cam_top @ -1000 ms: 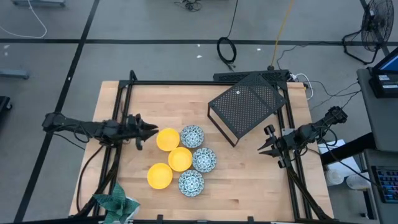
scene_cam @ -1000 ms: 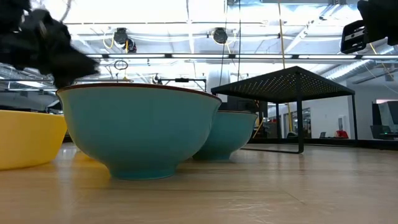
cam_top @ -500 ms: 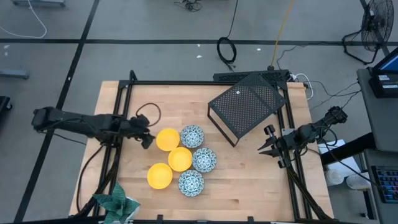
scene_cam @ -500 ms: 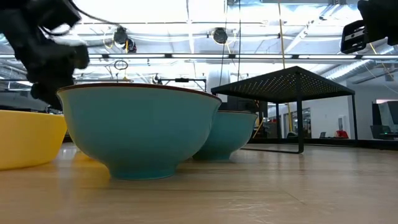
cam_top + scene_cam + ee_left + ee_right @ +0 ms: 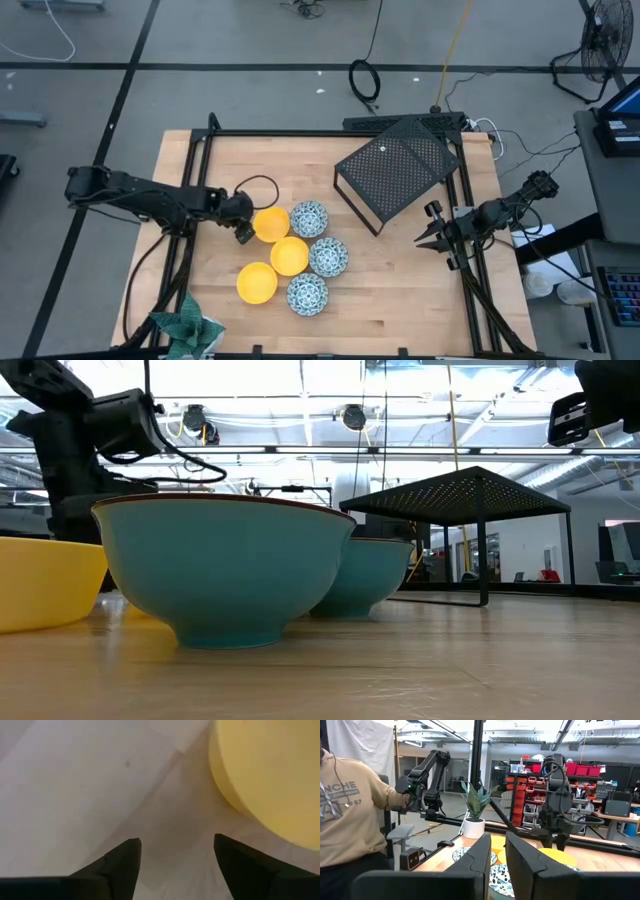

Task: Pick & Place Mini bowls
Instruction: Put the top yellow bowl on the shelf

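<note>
Left pincer [image 5: 175, 865] spread, empty, just beside yellow bowl [image 5: 270, 775], right pincer [image 5: 497, 855] pressed together.

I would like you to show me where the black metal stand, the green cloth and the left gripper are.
Black stand [image 5: 395, 170]: high view, middle of its perforated top.
Green cloth [image 5: 186, 327]: high view, middle of the folded cloth.
Left gripper [image 5: 245, 232]: high view, between its fingertips, beside a yellow bowl [image 5: 270, 224].

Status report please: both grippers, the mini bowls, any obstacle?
Left gripper open, empty, beside yellow bowl. Right gripper shut, waiting. Six bowls clustered. Nothing blocking.
</note>
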Available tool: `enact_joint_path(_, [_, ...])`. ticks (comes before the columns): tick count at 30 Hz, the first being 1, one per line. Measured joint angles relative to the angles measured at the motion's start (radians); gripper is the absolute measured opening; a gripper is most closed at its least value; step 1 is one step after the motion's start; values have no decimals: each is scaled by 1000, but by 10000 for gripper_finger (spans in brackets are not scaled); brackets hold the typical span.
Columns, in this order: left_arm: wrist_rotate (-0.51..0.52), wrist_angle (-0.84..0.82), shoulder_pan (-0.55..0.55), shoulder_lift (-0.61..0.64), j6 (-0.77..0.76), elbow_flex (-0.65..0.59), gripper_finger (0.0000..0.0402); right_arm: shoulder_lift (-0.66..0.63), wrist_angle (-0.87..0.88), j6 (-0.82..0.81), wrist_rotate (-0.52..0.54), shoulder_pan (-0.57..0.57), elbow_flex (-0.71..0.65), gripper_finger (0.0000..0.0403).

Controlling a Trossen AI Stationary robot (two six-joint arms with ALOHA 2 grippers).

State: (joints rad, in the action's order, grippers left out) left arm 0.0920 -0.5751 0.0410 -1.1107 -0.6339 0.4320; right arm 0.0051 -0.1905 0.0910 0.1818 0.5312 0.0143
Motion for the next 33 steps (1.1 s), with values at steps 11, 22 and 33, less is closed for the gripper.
enact_joint_path(11, [-90,-126,64,7,38,166,230,0,0,0,0,0,0,43])
enact_joint_path(22, [-42,-198,75,-7,51,410,211,0,0,0,0,0,0,43])
enact_joint_path(33, [-36,-241,131,-148,-15,423,172,0,0,0,0,0,0,43])
